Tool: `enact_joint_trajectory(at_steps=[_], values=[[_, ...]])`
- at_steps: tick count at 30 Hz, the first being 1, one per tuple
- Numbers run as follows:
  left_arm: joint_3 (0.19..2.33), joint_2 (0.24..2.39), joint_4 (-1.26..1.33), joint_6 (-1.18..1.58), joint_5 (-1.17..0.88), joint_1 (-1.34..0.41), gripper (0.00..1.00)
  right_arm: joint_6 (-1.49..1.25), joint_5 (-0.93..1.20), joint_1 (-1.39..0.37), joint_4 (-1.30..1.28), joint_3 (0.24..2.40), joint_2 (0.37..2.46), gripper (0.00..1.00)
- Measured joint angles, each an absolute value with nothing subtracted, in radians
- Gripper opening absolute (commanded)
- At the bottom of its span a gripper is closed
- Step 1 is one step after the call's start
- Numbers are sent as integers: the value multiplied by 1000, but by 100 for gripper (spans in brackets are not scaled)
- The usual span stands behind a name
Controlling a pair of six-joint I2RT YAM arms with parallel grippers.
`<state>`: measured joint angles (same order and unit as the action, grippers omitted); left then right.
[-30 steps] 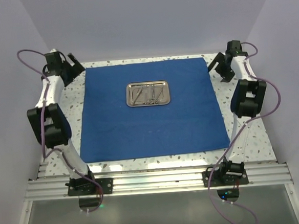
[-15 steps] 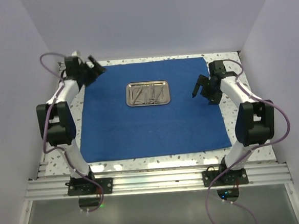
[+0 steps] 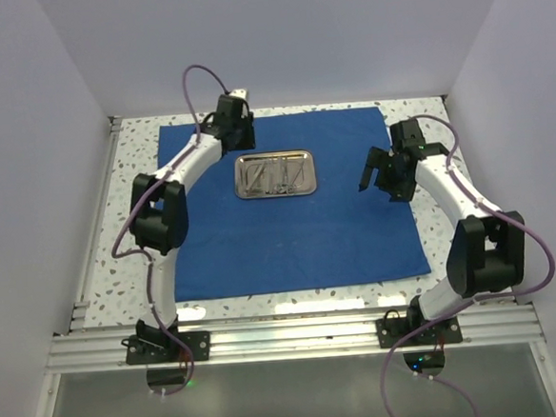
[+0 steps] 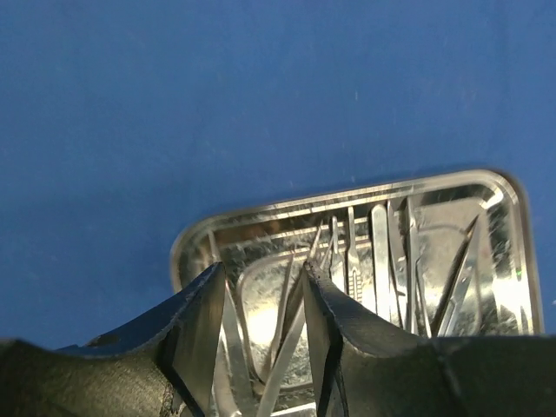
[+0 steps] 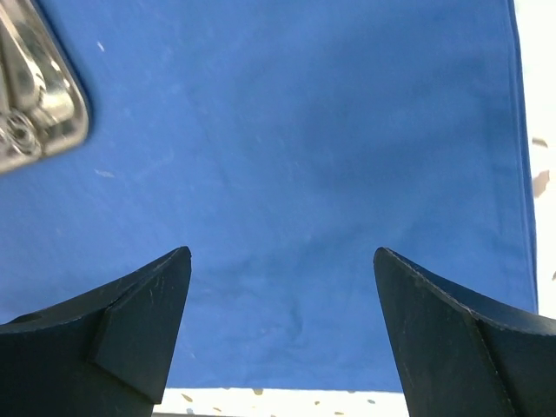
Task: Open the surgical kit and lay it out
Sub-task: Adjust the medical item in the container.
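The royal-blue cloth (image 3: 280, 237) lies spread flat on the table. On its far middle sits the small steel tray (image 3: 239, 178), with thin silver instruments (image 3: 276, 175) lying inside. My left gripper (image 3: 240, 144) hangs over the tray's far edge. In the left wrist view its jaws (image 4: 261, 271) stand partly apart above the tray rim (image 4: 347, 193), and the instruments (image 4: 382, 252) show in and beyond the gap, with none seen gripped. My right gripper (image 3: 377, 187) hovers over the cloth's right part, wide open (image 5: 282, 254) and empty. A tray corner (image 5: 43, 104) shows at the upper left there.
White speckled tabletop (image 3: 131, 152) borders the cloth on all sides, also seen as a strip (image 5: 347, 404) in the right wrist view. Plain walls (image 3: 28, 188) close in on the left, back and right. An aluminium rail (image 3: 287, 337) runs along the near edge.
My left arm swung from the far left corner to above the tray, and its jaws narrowed. My right arm came in from the far right corner over the cloth's right edge.
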<state>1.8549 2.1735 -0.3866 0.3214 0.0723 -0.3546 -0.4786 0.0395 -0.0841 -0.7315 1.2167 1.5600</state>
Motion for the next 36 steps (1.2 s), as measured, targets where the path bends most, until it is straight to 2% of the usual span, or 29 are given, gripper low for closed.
enact_joint_trajectory(at_steps=[5, 11, 24, 36], values=[[1859, 2235, -445, 299, 107, -411, 45, -462, 31, -84, -779, 1163, 1483, 90], [1895, 2267, -500, 284, 132, -427, 38, -448, 14, -84, -812, 1137, 1420, 90], [1726, 2203, -497, 253, 136, -459, 39, -445, -12, -84, -827, 1079, 1393, 90], [1698, 2183, -505, 242, 135, -459, 38, -451, -18, -84, -831, 1071, 1378, 90]])
